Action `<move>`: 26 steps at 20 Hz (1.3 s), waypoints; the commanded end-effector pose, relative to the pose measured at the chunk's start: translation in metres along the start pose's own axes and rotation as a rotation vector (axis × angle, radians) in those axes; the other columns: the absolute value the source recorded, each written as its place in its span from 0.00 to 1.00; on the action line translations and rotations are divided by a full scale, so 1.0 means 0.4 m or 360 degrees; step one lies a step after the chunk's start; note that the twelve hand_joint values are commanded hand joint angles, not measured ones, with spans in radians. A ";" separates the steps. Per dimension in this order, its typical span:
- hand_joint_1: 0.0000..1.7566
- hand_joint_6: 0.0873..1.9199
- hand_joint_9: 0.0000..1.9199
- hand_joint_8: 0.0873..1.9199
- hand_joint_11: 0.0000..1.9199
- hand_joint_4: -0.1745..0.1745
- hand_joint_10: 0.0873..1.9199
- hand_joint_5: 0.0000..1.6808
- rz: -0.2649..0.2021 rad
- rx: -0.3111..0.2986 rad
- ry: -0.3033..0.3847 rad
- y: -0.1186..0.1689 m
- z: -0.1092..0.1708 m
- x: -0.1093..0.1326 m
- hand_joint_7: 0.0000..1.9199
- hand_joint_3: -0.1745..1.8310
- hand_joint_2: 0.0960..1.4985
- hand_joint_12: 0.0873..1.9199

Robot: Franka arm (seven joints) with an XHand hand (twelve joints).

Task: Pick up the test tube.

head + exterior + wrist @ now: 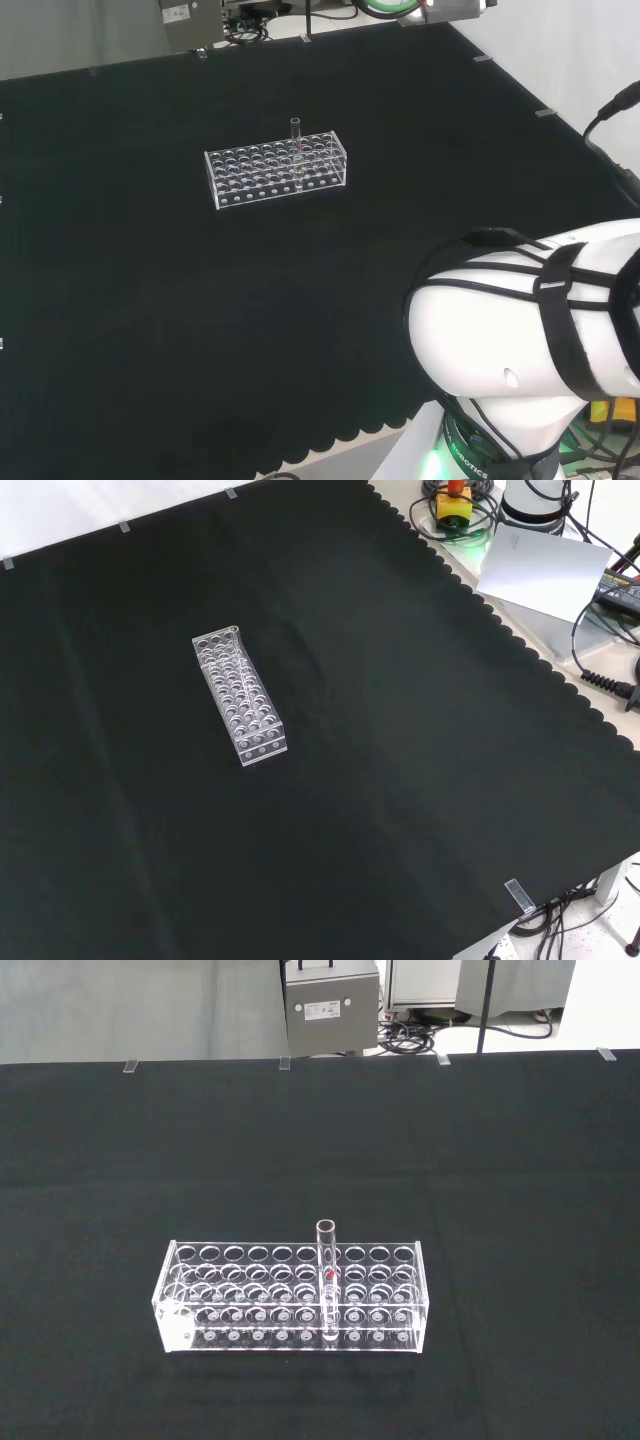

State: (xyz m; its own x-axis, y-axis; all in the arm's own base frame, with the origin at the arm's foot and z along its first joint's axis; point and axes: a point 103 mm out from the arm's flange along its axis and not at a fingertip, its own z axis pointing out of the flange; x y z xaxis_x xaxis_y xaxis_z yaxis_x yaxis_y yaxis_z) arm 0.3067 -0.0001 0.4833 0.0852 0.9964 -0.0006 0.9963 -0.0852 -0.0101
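Hand state: cannot tell. Test tube (326, 1278) upright in clear rack (290, 1297), long axis vertical, mouth up.

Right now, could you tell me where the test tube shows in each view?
Head view: test tube upright right of centre in the clear rack.
Front view: I cannot make it out in the rack.
Wrist view: tube upright in the rack.
Shared landmark: the rack.

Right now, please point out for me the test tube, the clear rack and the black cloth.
test tube (326, 1260), wrist view, on its upright glass wall above the rack.
clear rack (232, 192), head view, on its front wall near the left end.
black cloth (420, 780), front view, on a bare part.
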 end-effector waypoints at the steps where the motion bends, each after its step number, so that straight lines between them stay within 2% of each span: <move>1: 0.18 0.00 0.00 0.25 0.00 0.46 0.22 0.00 0.0008 -0.0016 -0.0011 -0.001 0.003 0.009 0.00 0.34 0.53 0.56; 4: 0.18 0.00 0.00 0.24 0.00 0.46 0.22 0.00 0.0029 -0.0022 0.0003 -0.002 0.005 0.020 0.00 0.26 0.59 0.57; 7: 0.18 0.00 0.00 0.24 0.00 0.46 0.21 0.00 0.0025 -0.0033 0.0008 0.008 0.000 0.027 0.00 0.24 0.60 0.57; 10: 0.18 0.00 0.00 0.24 0.00 0.46 0.22 0.00 -0.0010 -0.0014 -0.0015 0.029 -0.001 0.043 0.00 0.23 0.61 0.57; 13: 0.19 0.00 0.00 0.25 0.00 0.45 0.24 0.00 -0.0050 0.0031 -0.0037 0.065 0.001 0.070 0.00 0.22 0.61 0.57; 15: 0.19 0.00 0.00 0.26 0.00 0.45 0.25 0.00 -0.0063 0.0060 -0.0037 0.094 0.003 0.044 0.00 0.22 0.62 0.58; 18: 0.19 0.00 0.00 0.27 0.00 0.45 0.26 0.00 -0.0089 0.0113 -0.0062 0.136 0.021 0.054 0.00 0.21 0.62 0.59; 19: 0.19 0.00 0.00 0.27 0.00 0.45 0.27 0.00 -0.0090 0.0133 -0.0048 0.150 0.018 -0.005 0.00 0.21 0.62 0.60; 20: 0.19 0.00 0.00 0.28 0.00 0.44 0.27 0.00 -0.0088 0.0151 -0.0062 0.163 0.022 -0.011 0.00 0.21 0.62 0.60; 26: 0.20 0.00 0.00 0.36 0.00 0.43 0.31 0.00 -0.0063 0.0296 -0.0103 0.252 0.086 0.032 0.01 0.19 0.63 0.64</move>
State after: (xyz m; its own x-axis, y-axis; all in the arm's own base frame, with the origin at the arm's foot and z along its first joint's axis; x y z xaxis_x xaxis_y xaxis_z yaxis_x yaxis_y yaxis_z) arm 0.3700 0.0064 0.4661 0.0387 0.9986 -0.0355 0.9925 -0.0425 -0.1144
